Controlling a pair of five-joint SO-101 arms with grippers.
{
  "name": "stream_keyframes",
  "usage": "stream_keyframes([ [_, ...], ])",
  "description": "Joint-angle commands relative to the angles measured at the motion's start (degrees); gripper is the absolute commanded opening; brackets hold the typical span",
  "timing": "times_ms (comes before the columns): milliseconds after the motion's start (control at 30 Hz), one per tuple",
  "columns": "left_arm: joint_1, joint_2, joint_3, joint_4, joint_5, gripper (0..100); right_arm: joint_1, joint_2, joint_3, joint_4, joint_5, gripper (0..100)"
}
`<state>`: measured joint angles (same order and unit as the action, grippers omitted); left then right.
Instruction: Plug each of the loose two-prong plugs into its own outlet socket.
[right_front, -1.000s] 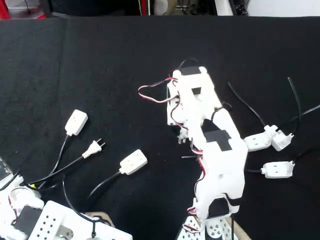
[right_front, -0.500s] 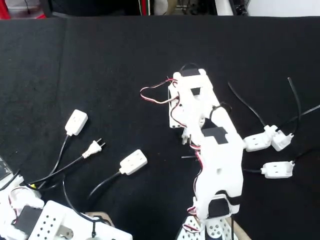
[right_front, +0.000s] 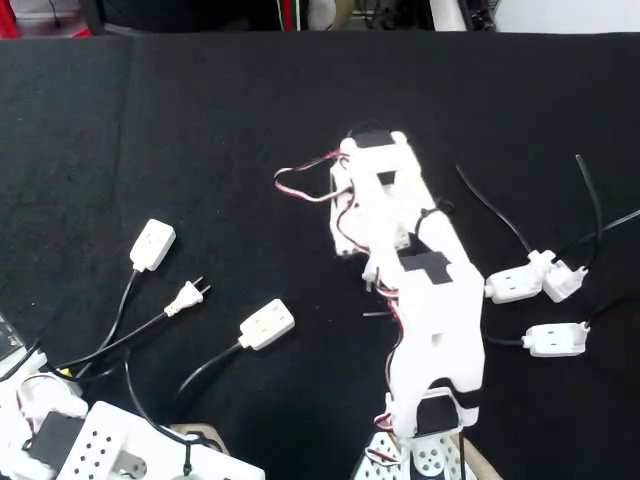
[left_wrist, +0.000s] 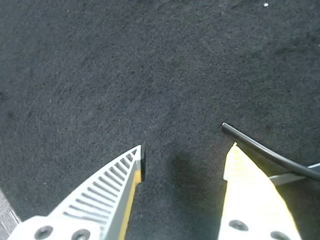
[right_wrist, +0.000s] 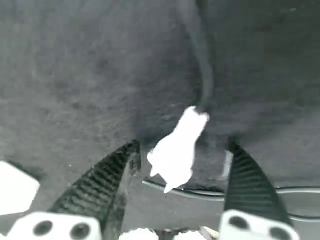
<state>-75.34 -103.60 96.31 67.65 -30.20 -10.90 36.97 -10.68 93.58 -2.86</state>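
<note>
While the right gripper (right_wrist: 183, 150) stands spread, its two dark fingers flank a small white plug (right_wrist: 176, 147) lying on the black cloth (right_wrist: 75, 60); neither finger seems to touch it. A black cord (right_wrist: 202, 65) runs away from the plug's narrow end. I judge the plug light, hard and smooth (its cord may well tug and twist it). The hold therefore belongs across the body's flat sides, behind the prongs, leaving them free. The left gripper (left_wrist: 186, 150) is spread too, over bare cloth, with a black cable end (left_wrist: 227, 129) just beside one finger. Farther out in the high view, a second loose plug (right_front: 187, 296) lies between the upper socket (right_front: 152, 244) and the lower socket (right_front: 267, 323).
</note>
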Motion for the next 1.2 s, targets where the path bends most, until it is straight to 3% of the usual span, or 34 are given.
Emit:
stream_keyframes([
  [0,0.0,-0.5,1.0,0.5,-0.4,27,2.5,-0.2,-7.0,1.2,-5.2,27.1],
  [200,0.0,-0.5,1.0,0.5,-0.4,27,2.4,0.7,-8.0,1.5,-5.9,17.8],
  [633,0.0,-0.5,1.0,0.5,-0.4,27,3.5,9.7,-13.6,2.8,-5.3,10.4],
  [833,0.0,-0.5,1.0,0.5,-0.4,27,3.3,9.8,-15.1,6.9,0.2,4.4],
  [1167,0.0,-0.5,1.0,0.5,-0.4,27,3.2,9.6,-15.3,6.9,0.8,3.8],
])
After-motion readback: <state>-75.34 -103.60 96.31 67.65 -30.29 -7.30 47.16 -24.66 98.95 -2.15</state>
